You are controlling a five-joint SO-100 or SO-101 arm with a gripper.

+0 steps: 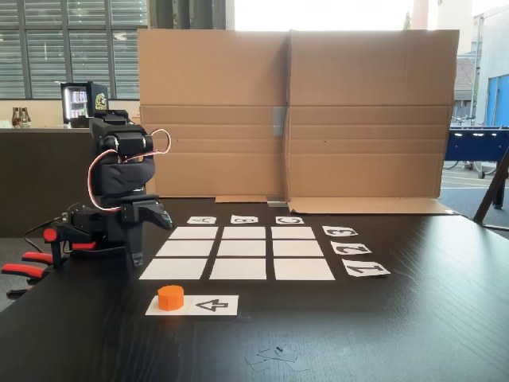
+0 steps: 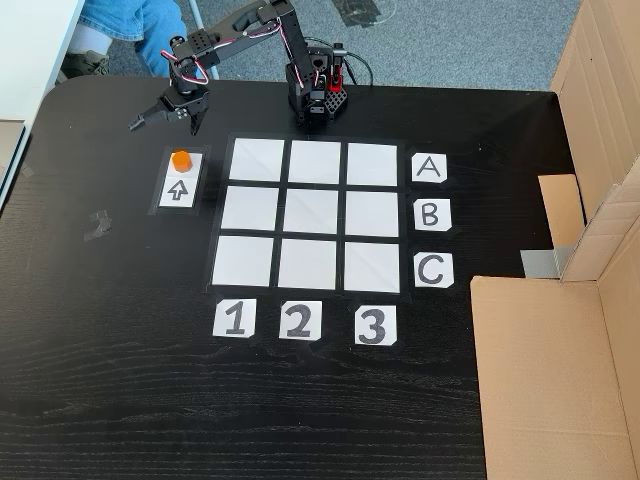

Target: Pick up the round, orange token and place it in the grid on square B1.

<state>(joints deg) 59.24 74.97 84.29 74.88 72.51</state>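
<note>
The orange token (image 2: 181, 159) sits on the end of a longer white paper strip (image 2: 180, 190) printed with a black arrow, the arrowhead pointing at the token; in a fixed view from the front the same token (image 1: 170, 297) stands at the left end of that strip (image 1: 208, 305), nearer the camera than the grid (image 1: 238, 253). Seen from above, the grid (image 2: 313, 214) is three rows of three plain white rectangles on the black tabletop (image 2: 120, 380), with letter labels A (image 2: 428, 168), B (image 2: 430, 214) and C (image 2: 432, 270) down its right side and number labels 1 (image 2: 234, 320), 2 (image 2: 299, 320) and 3 (image 2: 373, 325) along its near edge. Square B1 (image 2: 249, 209), in the row of B and the column of 1, lies bare, just right of the strip. The black arm's end effector (image 2: 165, 119) hangs above the tabletop just beyond the token, apart from it, its two fingers spread wide and holding nothing. The arm's base (image 2: 317, 95) stands at the far edge of the tabletop, beyond the grid. A brown cardboard screen (image 1: 294, 111) stands behind the grid in the front view, and red clamps (image 1: 28, 267) grip the tabletop's left edge there.
</note>
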